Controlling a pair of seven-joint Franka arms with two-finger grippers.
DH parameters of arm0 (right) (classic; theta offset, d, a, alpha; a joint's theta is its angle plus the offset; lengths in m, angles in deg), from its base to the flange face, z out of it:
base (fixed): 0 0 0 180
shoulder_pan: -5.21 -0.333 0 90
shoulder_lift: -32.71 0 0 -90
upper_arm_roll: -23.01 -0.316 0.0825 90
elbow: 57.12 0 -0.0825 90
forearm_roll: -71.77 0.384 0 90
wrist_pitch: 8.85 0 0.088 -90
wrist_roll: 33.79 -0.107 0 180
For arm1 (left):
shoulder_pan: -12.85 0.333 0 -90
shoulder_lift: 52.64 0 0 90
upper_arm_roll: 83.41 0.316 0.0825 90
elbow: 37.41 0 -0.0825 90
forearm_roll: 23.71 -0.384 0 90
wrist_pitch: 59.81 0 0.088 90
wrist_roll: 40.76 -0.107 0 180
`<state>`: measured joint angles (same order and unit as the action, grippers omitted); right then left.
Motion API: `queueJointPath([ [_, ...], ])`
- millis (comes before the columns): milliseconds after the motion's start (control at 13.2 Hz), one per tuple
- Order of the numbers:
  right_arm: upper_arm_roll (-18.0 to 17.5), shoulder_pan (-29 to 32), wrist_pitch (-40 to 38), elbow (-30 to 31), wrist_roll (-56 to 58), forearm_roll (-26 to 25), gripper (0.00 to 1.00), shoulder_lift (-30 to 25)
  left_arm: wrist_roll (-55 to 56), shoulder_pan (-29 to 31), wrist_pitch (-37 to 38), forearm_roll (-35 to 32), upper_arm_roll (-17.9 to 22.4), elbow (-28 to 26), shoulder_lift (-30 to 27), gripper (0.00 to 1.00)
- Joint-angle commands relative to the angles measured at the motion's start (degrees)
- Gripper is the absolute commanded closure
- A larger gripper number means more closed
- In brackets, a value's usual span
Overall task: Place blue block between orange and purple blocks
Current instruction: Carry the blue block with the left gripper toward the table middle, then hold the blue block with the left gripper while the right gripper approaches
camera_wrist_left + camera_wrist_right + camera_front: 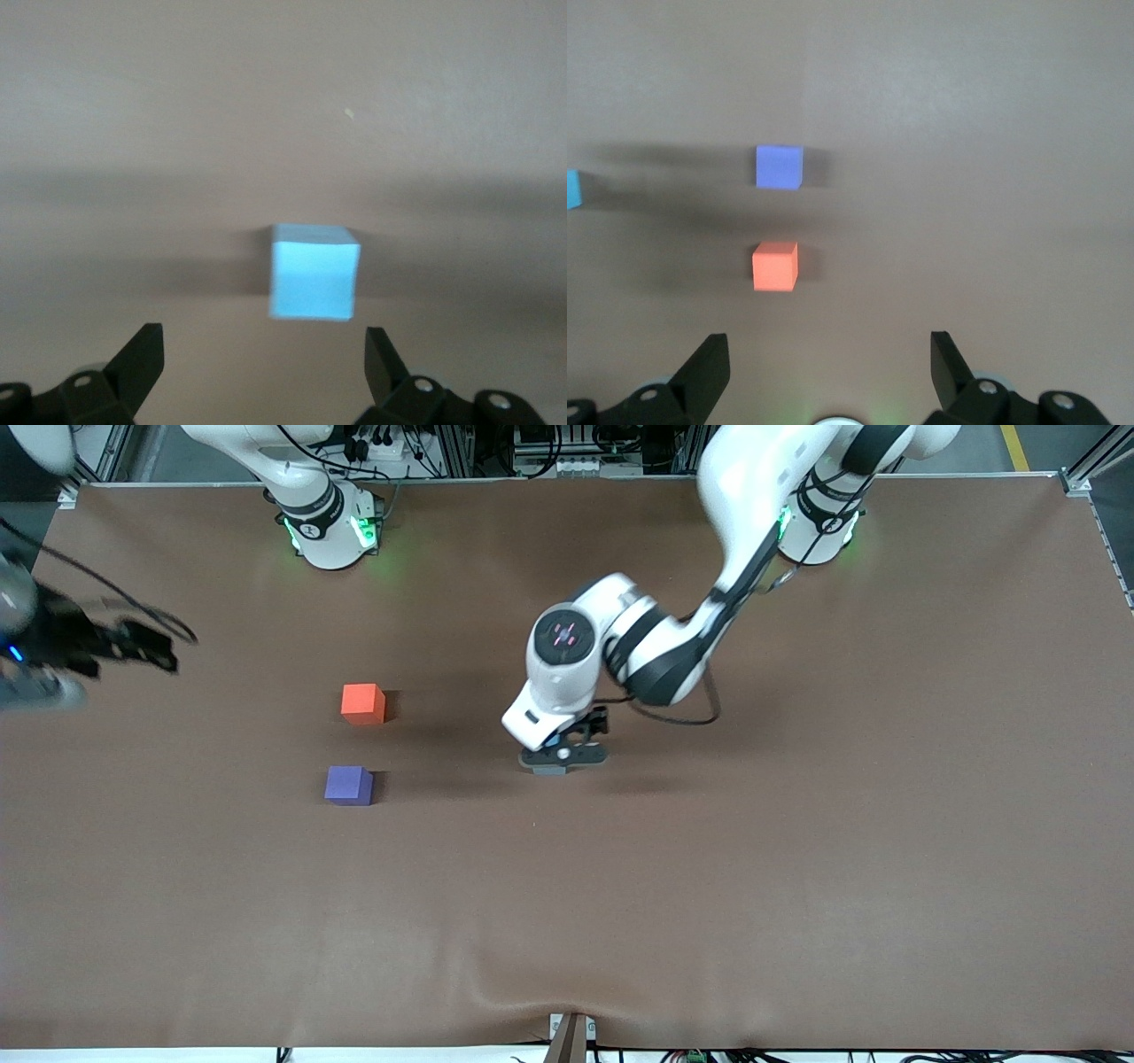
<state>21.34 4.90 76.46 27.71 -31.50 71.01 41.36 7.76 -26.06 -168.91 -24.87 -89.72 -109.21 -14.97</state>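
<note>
The tabletop (797,868) is covered by a plain brown matte sheet, which is seen to ripple slightly at the edge nearest the front camera. A small bracket (570,1036) is fixed at the middle of that edge. Metal framing and cables (549,452) are visible along the edge where the bases stand.

The left gripper (564,757) hides the blue block (314,282) in the front view.
</note>
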Motion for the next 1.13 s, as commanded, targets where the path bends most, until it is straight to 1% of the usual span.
queueJointPath([
  [0, 0.0, -3.1, 4.67, -0.72, -0.44, -0.48, 0.0, 2.94, -3.22, 7.68, 8.98, -2.43, -0.02, -3.35, -9.35, 0.0],
  [75, -0.09, -4.51, 6.95, -0.1, -1.32, -0.48, 0.0, 3.73, -9.78, 9.45, 10.74, -4.71, 0.06, -3.52, -11.55, 0.0],
  [151, -0.09, -6.35, 8.8, 0.95, -4.9, -0.39, 0.0, 3.83, -16.72, 11.99, 12.15, -6.64, 0.15, -3.44, -12.7, 0.0],
  [226, -0.09, -8.45, 10.22, 2.09, -11.37, -0.39, 0.0, 4.18, -21.31, 16.11, 12.77, -7.1, -0.11, -3.53, -14.46, 0.0],
  [302, -0.18, -10.74, 11.1, 2.36, -16.39, 1.52, 0.0, 5.49, -24.58, 19.98, 13.73, -6.58, -0.29, -3.61, -15.78, 0.0],
  [453, -0.35, -14.25, 13.29, 2.36, -18.72, 9.15, 0.0, 9.09, -27.33, 24.83, 15.41, -6.58, -0.38, -3.7, -18.06, 0.0],
  [528, -0.35, -16.36, 14.44, 2.28, -20.21, 10.67, 0.0, 10.67, -28.03, 27.37, 15.41, -6.49, -0.46, -3.88, -18.77, 0.0],
  [604, -0.35, -18.91, 15.75, 1.93, -22.4, 10.68, 0.0, 12.34, -29.43, 29.14, 15.41, -6.58, -0.55, -4.05, -19.65, 0.0],
  [755, -0.26, -24.09, 20.75, 1.92, -27.05, 10.25, 0.0, 14.89, -31.73, 33.0, 15.33, -6.4, -0.73, -4.84, -20.79, 0.0],
  [906, -0.26, -28.58, 26.9, 1.84, -28.74, 9.89, 0.0, 18.49, -31.73, 33.38, 14.98, -6.49, -0.55, -7.03, -23.08, 0.0],
  [1057, -0.26, -32.89, 33.75, 1.58, -33.29, 9.63, 0.0, 23.05, -32.08, 34.51, 15.41, -7.02, -0.55, -7.48, -24.75, 0.0],
])
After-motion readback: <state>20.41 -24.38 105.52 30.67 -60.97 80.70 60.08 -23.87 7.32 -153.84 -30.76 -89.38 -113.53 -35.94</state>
